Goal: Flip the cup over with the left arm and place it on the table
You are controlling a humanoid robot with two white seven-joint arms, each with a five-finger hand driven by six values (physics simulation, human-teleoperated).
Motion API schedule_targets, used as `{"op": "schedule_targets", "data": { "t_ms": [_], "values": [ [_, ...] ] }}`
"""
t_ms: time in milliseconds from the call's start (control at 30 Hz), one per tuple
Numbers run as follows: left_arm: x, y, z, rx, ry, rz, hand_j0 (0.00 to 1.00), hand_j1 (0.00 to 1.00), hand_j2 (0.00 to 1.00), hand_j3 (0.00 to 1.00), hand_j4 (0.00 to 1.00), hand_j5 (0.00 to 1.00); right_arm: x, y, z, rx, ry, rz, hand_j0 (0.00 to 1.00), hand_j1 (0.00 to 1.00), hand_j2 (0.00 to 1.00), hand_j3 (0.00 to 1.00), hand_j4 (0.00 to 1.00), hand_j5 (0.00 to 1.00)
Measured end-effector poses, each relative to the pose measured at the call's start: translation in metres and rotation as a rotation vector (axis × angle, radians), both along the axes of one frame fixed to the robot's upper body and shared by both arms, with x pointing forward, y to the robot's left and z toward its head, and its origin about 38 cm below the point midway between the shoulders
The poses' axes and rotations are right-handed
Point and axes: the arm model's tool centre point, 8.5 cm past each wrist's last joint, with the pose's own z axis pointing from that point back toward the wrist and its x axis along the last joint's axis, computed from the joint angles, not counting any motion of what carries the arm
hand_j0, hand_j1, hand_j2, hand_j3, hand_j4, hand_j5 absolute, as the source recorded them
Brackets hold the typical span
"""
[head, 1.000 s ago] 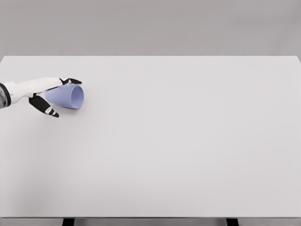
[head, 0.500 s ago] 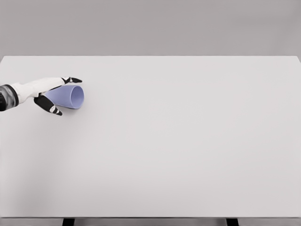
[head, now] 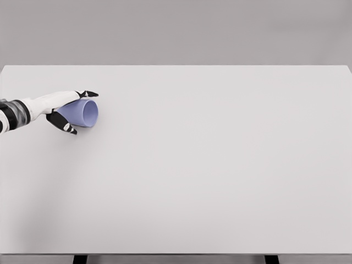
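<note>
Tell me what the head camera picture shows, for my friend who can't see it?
A white robot left hand reaches in from the left and wraps its fingers around a light purple cup lying on its side, mouth pointing right. They are at the far left of a big white table, with a plain grey wall behind.

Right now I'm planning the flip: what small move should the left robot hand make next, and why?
Probably close the fingers onto the cup. It lies on its side on the table, and the left robot hand brackets it with fingers above and below, not clearly gripping.
</note>
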Motion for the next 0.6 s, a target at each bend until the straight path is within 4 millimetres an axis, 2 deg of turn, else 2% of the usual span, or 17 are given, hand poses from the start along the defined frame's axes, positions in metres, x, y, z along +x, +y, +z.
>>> {"op": "schedule_targets", "data": {
  "t_ms": [233,433,600],
  "values": [
    [0.0016,-0.0021,-0.0027,0.002,-0.008,0.004,0.96,0.96,0.96,0.96,0.96,0.96,0.0000,0.0000,0.0000,0.000,0.000,0.000,1.00,1.00,1.00,1.00,1.00,1.00],
    [0.0024,-0.0031,-0.0045,-0.002,-0.008,0.008,0.67,0.67,0.67,0.67,0.67,0.67,0.0000,0.0000,0.0000,0.000,0.000,0.000,1.00,1.00,1.00,1.00,1.00,1.00],
    [0.0028,-0.0041,-0.0046,-0.007,-0.010,0.008,0.60,0.60,0.60,0.60,0.60,0.60,0.0000,0.0000,0.0000,0.000,0.000,0.000,1.00,1.00,1.00,1.00,1.00,1.00]
  ]
}}
